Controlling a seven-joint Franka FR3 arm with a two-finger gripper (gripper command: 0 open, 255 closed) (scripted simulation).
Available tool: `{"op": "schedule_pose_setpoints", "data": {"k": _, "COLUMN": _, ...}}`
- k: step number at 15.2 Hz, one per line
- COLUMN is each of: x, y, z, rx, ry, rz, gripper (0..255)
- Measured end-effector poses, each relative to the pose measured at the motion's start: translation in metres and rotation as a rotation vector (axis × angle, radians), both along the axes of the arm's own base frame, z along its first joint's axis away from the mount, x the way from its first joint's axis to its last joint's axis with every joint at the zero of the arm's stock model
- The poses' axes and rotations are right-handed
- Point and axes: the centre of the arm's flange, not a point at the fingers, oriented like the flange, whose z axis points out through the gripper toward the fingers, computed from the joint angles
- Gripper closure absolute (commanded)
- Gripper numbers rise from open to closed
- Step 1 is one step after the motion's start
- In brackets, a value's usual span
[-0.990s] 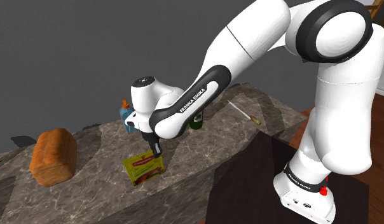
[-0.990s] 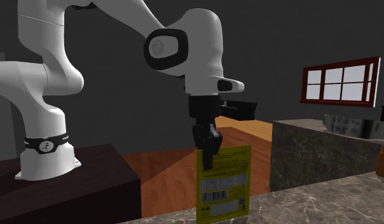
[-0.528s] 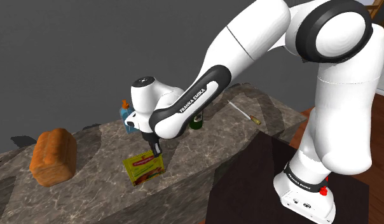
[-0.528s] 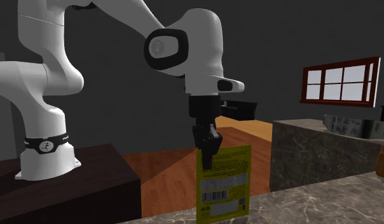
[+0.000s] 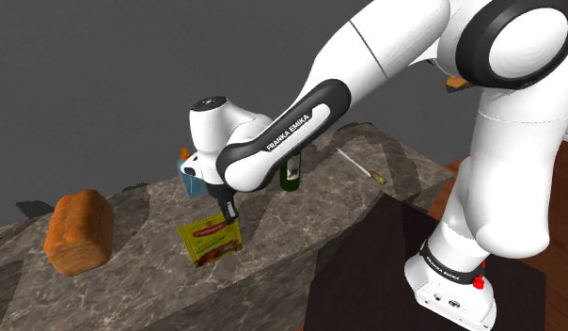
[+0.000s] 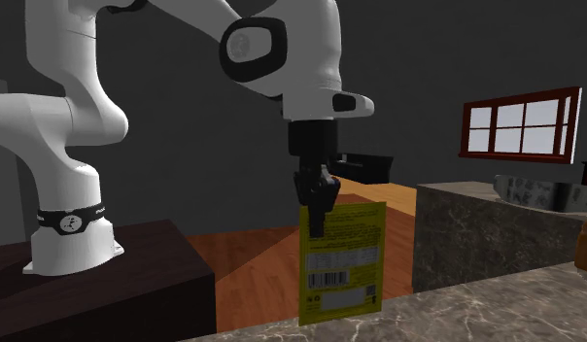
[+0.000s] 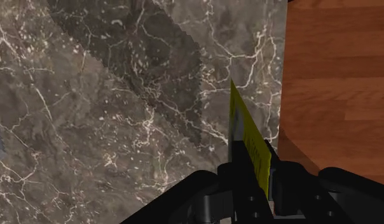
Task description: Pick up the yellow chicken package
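Yellow chicken package (image 5: 211,242) (image 6: 340,262) (image 7: 248,137) hangs upright, clamped at its top edge by the claw (image 5: 226,209) (image 6: 318,219) (image 7: 251,184), over the marbled surface (image 5: 141,212) close to its near edge. Brown loaf (image 5: 78,230) lies well apart, at the shoulder view's left.

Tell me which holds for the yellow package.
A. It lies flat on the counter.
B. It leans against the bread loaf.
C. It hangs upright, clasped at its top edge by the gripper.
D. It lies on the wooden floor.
C: the gripper is shut on the top edge of the package, which hangs upright below it; the wrist view shows it edge-on in the clasp.
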Motion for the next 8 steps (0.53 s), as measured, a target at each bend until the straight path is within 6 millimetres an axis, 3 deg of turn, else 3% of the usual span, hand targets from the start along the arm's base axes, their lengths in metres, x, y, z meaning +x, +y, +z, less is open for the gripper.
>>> {"op": "schedule_pose_setpoints", "data": {"k": 8, "x": 0.000, "y": 0.001, "z": 0.040, "rx": 0.000, "ry": 0.000, "rz": 0.000, "gripper": 255}}
